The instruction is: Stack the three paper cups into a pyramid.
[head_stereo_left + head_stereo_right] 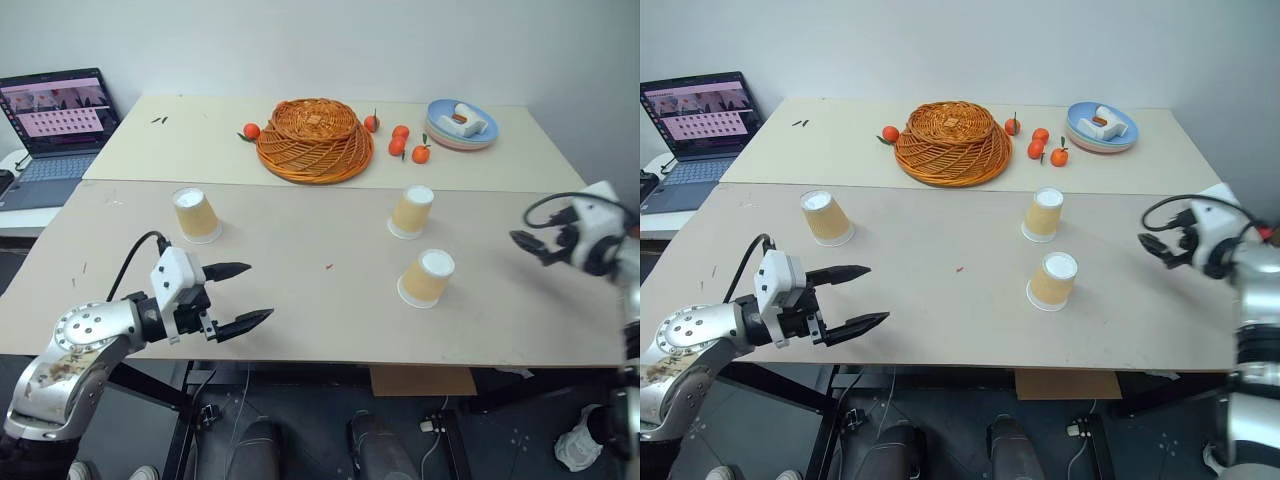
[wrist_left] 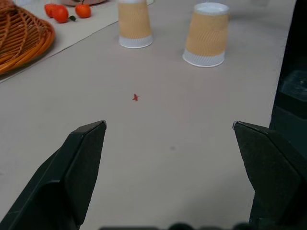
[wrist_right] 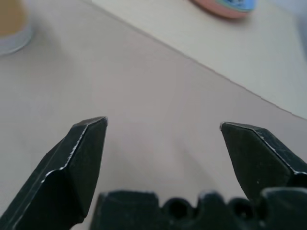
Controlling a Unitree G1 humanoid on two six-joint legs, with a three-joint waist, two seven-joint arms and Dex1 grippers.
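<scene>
Three cups upside down on surface, apart, unstacked: left cup left of centre, far cup and near cup right of centre. Left end effector lower left, spread, empty. Right end effector at right edge, spread, empty. Head views add basket, laptop. Left wrist view: two right cups, red speck.

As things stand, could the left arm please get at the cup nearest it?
Probably yes: the left gripper is open and empty, and only bare table lies between it and that upside-down cup.
</scene>
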